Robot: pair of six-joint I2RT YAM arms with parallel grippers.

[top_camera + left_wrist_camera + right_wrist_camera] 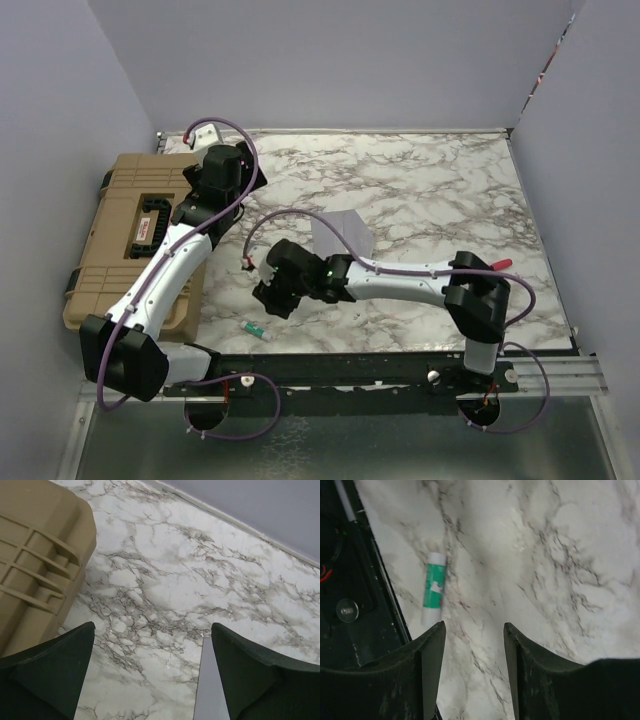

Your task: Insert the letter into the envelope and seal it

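Case of tan plastic sat leftmost, the left gripper beside it hung spread wide and empty, the right gripper hovered half-parted, empty, near the glue stick, likely for sealing the envelope lying rightward, the letter unseen.

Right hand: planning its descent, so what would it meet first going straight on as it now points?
Probably the bare marble table: the right hand points at it, and the green-and-white tube lies just off that line.
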